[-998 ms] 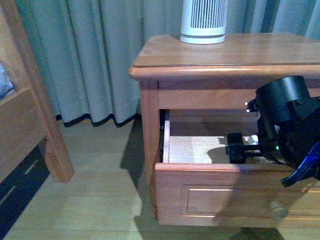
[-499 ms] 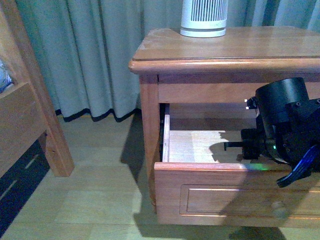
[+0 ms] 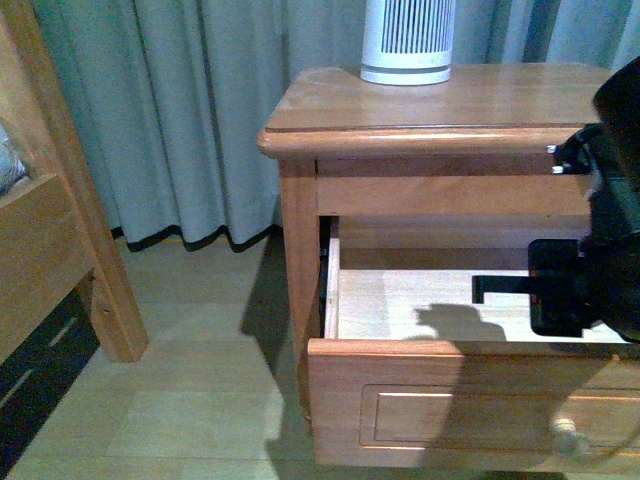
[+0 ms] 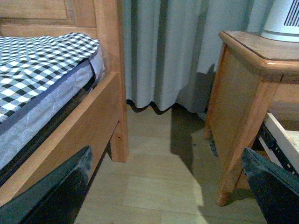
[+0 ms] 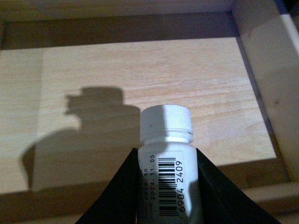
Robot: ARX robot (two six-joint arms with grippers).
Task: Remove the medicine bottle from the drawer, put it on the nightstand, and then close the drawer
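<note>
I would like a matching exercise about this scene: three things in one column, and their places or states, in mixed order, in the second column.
Things:
1. small white plastic medicine bottle
2. upper reddish-brown wooden drawer
3. white ribbed cylindrical device

Places or states:
A. stands on top of the wooden nightstand
B. held in the right gripper
C. pulled open

Pairs: 1-B, 2-C, 3-A.
</note>
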